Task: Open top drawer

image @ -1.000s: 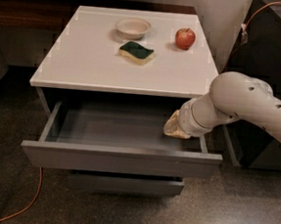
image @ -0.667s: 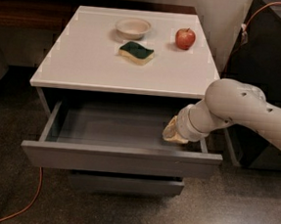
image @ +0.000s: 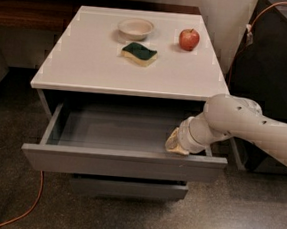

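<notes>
The top drawer (image: 123, 161) is a wide grey drawer pulled well out from under the white cabinet top (image: 132, 68); its grey inside shows and holds nothing. My gripper (image: 175, 143) is at the drawer's right end, just behind the front panel, on the end of the white arm (image: 243, 126) that reaches in from the right. A narrower grey drawer front (image: 127, 188) sits below, pushed in.
On the cabinet top stand a white bowl (image: 135, 28), a green and yellow sponge (image: 138, 54) and a red apple (image: 188, 39). A dark cabinet (image: 275, 73) stands at the right. An orange cable (image: 30, 202) lies on the floor at the left.
My arm has shifted a little left and down at the drawer's right end. The drawer stands about as far out as before.
</notes>
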You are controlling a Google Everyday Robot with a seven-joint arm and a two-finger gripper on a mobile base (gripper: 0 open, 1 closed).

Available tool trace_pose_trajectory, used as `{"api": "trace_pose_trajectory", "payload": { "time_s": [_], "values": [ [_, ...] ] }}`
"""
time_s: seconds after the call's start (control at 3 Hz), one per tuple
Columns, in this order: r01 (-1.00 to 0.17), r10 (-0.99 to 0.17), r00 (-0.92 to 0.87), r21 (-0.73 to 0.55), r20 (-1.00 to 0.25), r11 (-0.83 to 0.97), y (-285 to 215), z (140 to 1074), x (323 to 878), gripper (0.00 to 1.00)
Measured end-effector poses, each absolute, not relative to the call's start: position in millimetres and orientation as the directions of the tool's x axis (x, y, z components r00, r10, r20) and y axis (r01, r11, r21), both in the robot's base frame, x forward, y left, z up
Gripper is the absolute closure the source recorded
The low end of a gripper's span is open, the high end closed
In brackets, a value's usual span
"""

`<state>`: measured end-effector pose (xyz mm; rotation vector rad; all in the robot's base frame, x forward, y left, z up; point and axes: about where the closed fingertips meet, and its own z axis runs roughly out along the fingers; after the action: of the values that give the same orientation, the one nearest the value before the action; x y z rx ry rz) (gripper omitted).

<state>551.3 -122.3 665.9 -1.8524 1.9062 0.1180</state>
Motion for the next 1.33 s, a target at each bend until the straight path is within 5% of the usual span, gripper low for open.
{"api": "trace_pose_trajectory", "payload": {
  "time_s": [1.33],
  "values": [
    [-0.974,-0.923,0.030,-0.217,-0.385,0.059,-119.8,652.2,496.7,1.00]
  ]
}}
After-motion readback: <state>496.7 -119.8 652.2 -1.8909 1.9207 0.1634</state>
